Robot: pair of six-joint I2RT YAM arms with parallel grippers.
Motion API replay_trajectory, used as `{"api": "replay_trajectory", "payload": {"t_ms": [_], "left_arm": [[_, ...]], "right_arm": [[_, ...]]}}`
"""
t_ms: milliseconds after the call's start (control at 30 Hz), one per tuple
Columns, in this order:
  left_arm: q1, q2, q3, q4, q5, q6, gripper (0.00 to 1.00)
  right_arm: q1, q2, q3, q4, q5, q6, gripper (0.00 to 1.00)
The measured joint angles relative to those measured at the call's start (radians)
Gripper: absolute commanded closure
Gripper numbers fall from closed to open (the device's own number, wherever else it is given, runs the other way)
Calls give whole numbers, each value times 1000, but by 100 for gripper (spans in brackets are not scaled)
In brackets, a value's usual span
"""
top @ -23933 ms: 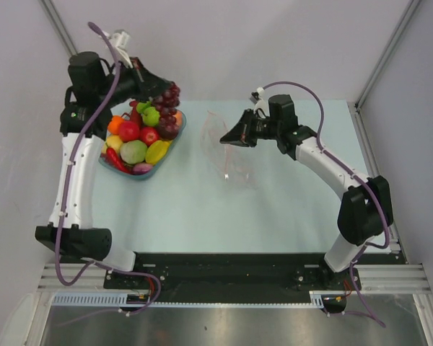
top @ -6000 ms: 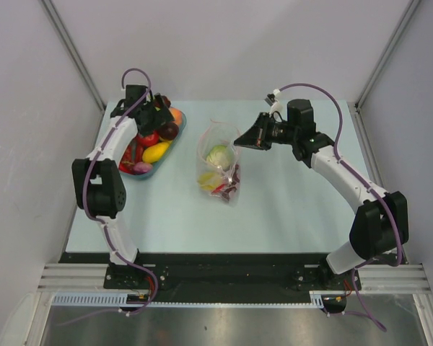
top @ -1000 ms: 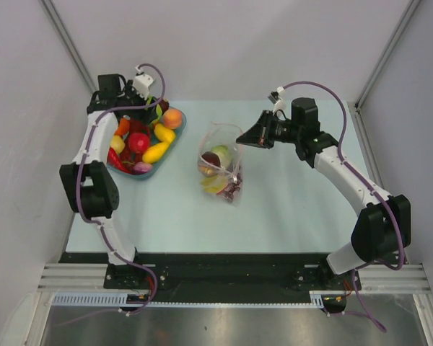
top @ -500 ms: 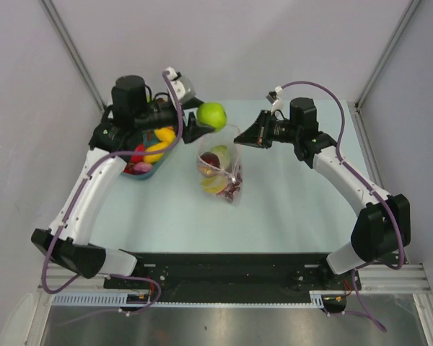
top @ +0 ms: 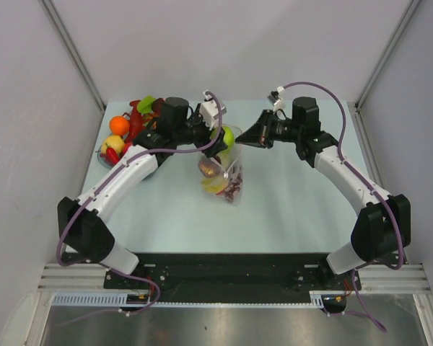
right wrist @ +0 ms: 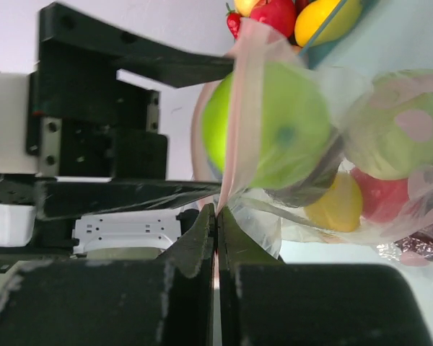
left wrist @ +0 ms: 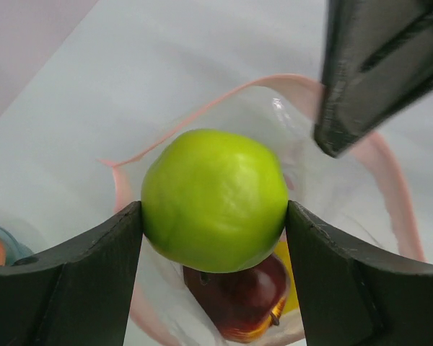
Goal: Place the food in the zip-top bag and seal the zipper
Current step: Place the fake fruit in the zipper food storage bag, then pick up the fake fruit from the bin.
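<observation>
My left arm (top: pixel 123 180) and right arm (top: pixel 346 176) are built alike, with smooth white links between bulky black joints. A purple cable (top: pixel 307 83) loops along each arm, tied on in places. My fingers (left wrist: pixel 65 288) are matte black wedges. A white block (top: pixel 211 109) sits at my left wrist.

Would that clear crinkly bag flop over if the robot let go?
Probably: the clear crinkly plastic bag looks thin and wrinkled, and the right gripper pinches its rim up. The toy fruits inside may steady its bottom.
</observation>
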Motion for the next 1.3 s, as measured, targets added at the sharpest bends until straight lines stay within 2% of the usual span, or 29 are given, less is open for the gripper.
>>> {"api": "replay_trajectory", "payload": {"t_ms": [33,67,267,467,533,667,933,1033,1167,1233,1267,1300], "left_arm": [[-1,16,2,7,-16,-8,7],[-2,31,6,11,-29,-17,0],[-4,60,25,24,-41,-75,0],[28,-58,25,36,34,-162,1],[82,-106,26,56,66,-220,0],[278,-179,29,65,56,-284,1],[546,-109,-4,-103,23,-269,8],[595,-76,-41,-167,-23,-222,11],[605,-40,-71,-232,-69,-162,11],[605,-19,-70,-253,-59,-134,10],[605,-8,-69,-265,-27,-120,4],[605,0,-69,-276,19,-117,3]], "right_arm": [[0,0,0,3,-8,7,100],[0,0,0,5,-14,11,100],[-32,0,0,17,-50,60,100],[-79,0,0,23,-66,82,100],[-87,0,0,8,-57,62,100],[-92,-2,1,-84,-3,-30,100],[-64,-14,62,-246,72,-170,100],[-58,-61,77,-224,46,-161,100],[-54,-105,93,-215,32,-156,100],[-50,-103,101,-220,32,-164,100],[-48,-100,102,-239,40,-185,100],[-49,-96,102,-265,45,-204,100]]}}
